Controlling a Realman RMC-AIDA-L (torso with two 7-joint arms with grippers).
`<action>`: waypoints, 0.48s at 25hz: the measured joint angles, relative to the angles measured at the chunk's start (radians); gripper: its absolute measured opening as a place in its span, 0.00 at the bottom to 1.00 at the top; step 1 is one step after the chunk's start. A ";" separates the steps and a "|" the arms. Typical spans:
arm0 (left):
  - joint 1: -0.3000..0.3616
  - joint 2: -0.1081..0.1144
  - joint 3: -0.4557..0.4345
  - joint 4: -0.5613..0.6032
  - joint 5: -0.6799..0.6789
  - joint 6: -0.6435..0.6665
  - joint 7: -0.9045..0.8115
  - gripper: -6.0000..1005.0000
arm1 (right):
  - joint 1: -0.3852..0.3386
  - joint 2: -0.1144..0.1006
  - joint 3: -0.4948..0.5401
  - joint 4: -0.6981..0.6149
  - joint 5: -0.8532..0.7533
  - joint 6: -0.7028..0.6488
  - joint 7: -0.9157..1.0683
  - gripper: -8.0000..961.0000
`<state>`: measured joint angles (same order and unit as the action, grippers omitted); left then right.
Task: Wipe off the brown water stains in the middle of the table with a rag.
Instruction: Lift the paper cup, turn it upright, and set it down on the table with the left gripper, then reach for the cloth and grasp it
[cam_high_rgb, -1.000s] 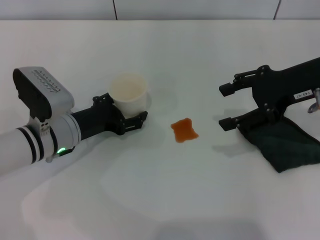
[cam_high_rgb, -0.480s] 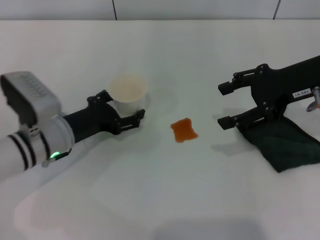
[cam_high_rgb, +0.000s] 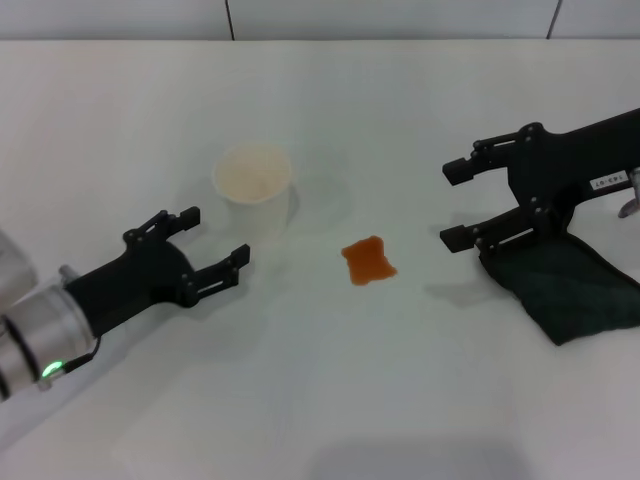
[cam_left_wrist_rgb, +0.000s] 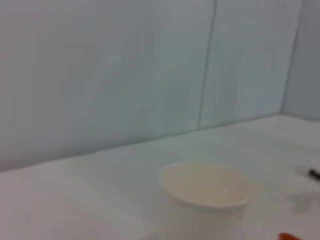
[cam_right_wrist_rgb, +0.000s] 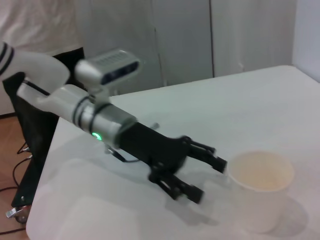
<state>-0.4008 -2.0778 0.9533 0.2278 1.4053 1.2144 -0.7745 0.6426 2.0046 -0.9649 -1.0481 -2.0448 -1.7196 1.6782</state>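
cup (cam_high_rgb: 254, 186) left of stain (cam_high_rgb: 368, 260), rag (cam_high_rgb: 567, 287) right

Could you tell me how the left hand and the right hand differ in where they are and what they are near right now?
The left hand sits apart from the white cup, nearer the robot than it; the right hand hangs over the edge of the rag. The left hand lies low by the table, while the right hand's lower finger overlaps the rag's edge. Both are open, holding nothing, and flank the orange-brown stain.

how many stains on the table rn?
1. A single orange-brown stain on the table, between the paper cup and the rag. Left gripper is open near the cup; right gripper is open over the rag's edge. Nothing visibly hides more.
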 joint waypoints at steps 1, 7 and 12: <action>0.021 0.002 0.001 0.024 0.007 0.030 -0.009 0.89 | 0.000 -0.001 0.000 -0.001 -0.001 0.000 0.005 0.88; 0.163 0.007 0.003 0.264 0.122 0.227 -0.172 0.89 | -0.028 -0.003 -0.007 -0.069 -0.014 -0.004 0.061 0.88; 0.222 0.009 0.001 0.512 0.272 0.351 -0.385 0.89 | -0.074 0.001 -0.014 -0.148 -0.078 -0.009 0.123 0.88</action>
<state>-0.1787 -2.0689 0.9548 0.7395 1.6770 1.5651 -1.1593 0.5689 2.0056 -0.9784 -1.1958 -2.1224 -1.7285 1.8010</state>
